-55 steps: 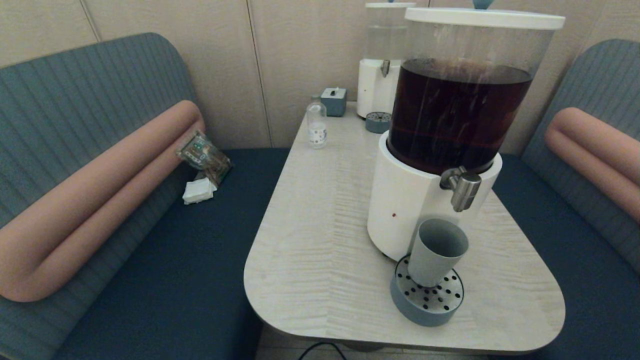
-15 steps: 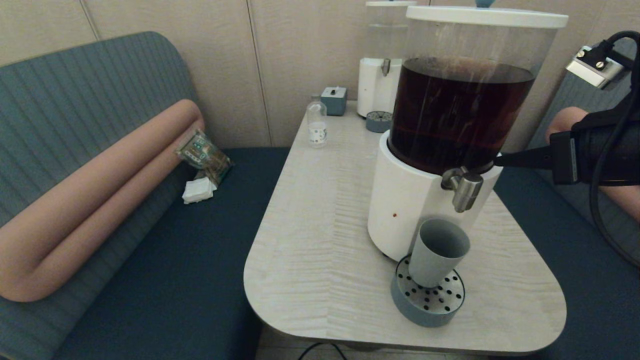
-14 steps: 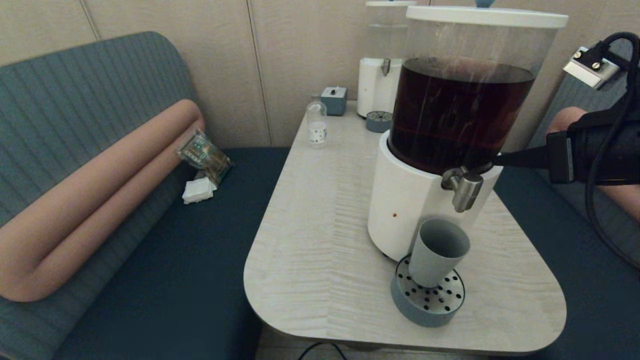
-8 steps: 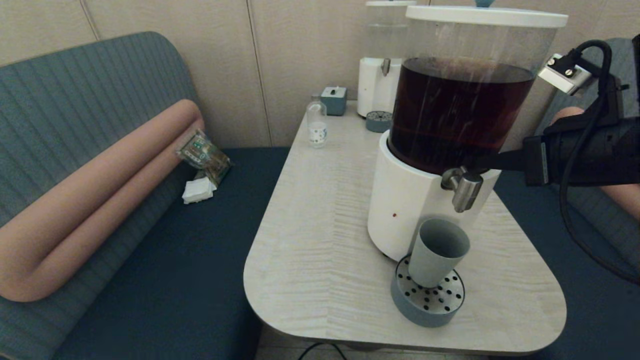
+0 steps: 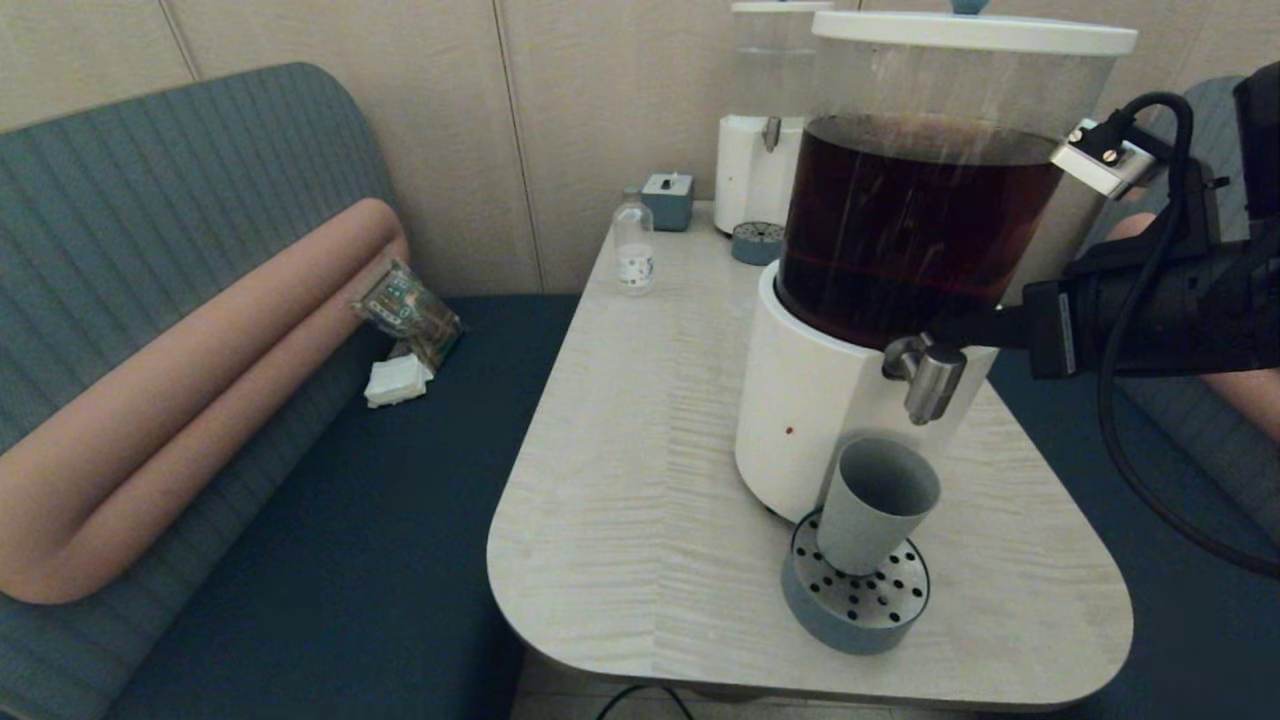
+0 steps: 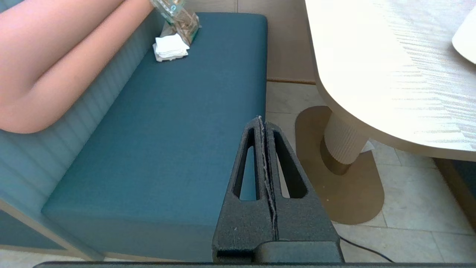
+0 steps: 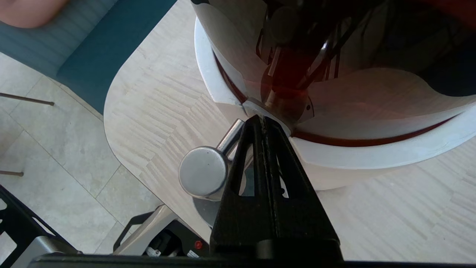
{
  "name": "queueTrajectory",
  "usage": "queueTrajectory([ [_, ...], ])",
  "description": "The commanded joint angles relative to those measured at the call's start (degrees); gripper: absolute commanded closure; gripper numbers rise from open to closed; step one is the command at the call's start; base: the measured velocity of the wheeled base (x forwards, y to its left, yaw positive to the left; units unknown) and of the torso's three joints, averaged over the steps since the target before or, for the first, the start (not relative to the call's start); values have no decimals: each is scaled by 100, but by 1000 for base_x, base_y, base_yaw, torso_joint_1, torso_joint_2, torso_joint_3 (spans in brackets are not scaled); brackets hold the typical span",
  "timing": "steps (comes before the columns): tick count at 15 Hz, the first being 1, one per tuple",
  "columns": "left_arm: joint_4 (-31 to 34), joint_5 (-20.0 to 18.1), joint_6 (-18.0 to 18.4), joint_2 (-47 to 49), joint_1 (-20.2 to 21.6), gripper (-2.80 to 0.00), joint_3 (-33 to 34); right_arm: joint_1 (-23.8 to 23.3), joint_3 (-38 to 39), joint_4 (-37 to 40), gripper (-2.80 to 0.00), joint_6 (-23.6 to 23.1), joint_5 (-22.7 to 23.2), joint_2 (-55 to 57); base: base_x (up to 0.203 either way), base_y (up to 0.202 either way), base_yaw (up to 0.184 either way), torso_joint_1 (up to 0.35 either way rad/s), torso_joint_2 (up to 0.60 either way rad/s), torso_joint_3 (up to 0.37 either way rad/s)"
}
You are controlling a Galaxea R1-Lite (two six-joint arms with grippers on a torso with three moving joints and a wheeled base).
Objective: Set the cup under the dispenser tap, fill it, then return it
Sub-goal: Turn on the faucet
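the left gripper is seen only in its wrist view, parked low over the edge of a blue bench, beside the table's pedestal, with its fingers pressed together on nothing. on the bench against the pink bolster a packet and a white napkin stack are found. at the far end of the table a small bottle, a grey box and a second dispenser with its own little drip tray are set; the top of that dispenser is cut off by the frame.

nearer, the big dispenser of dark liquid is stood on its white base. the tap is pointed forward and down from the base's upper rim, its nozzle's long axis near vertical. directly below it the cup is placed upright on the perforated tray, mouth up, long axis vertical; its inside cannot be made out well enough to tell any fill. in the right wrist view the tap is seen end-on as a steel disc, and the cup is hidden behind the fingers.

the right gripper is reached in from the right, its fingers shut flat together, the tip just behind the tap, close against the base rim; whether it is touched cannot be told. the arm is cut off at the right edge.
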Motion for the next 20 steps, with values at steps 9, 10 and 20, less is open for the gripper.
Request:
queueTrajectory([
  [9,-2,4,-3,1,0,0,1,-319,120,29,0,26,13,-110,0,0,0,0,0,0],
  [10,-2,4,-3,1,0,0,1,-332,139,46,0,23,22,-78,0,0,0,0,0,0],
  [20,-2,4,-3,1,0,0,1,-166,116,10,0,-1,58,40,0,0,0,0,0,0],
])
